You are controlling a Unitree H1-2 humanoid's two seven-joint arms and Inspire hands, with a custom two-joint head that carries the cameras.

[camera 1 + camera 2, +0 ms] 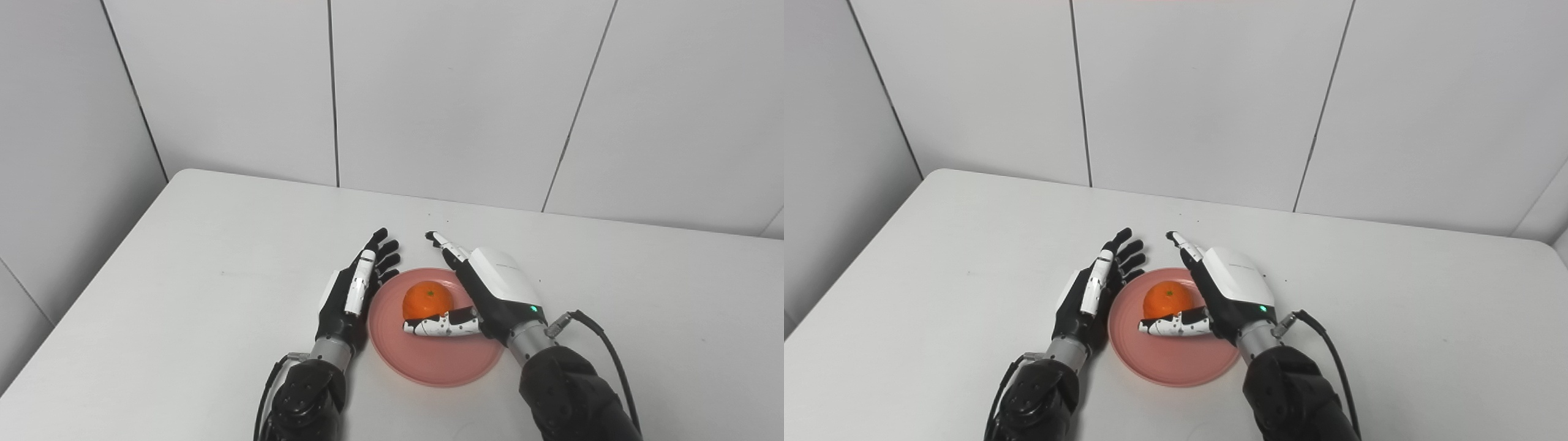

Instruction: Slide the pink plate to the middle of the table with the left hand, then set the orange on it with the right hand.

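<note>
The pink plate [432, 358] lies on the white table, near its front middle. An orange [427, 300] rests on the plate's far half. My right hand [487, 291] hovers at the plate's right side, open, its fingers stretched past the orange and its thumb lying across in front of the fruit; the fingers do not close on it. My left hand [358, 288] stands open on edge against the plate's left rim, fingers straight and pointing away from me. In the right eye view the orange [1168, 299] sits between both hands on the plate [1170, 361].
The white table [202, 263] stretches to the left, right and back of the plate. White wall panels [453, 98] rise behind its far edge. A black cable [603, 343] loops off my right wrist.
</note>
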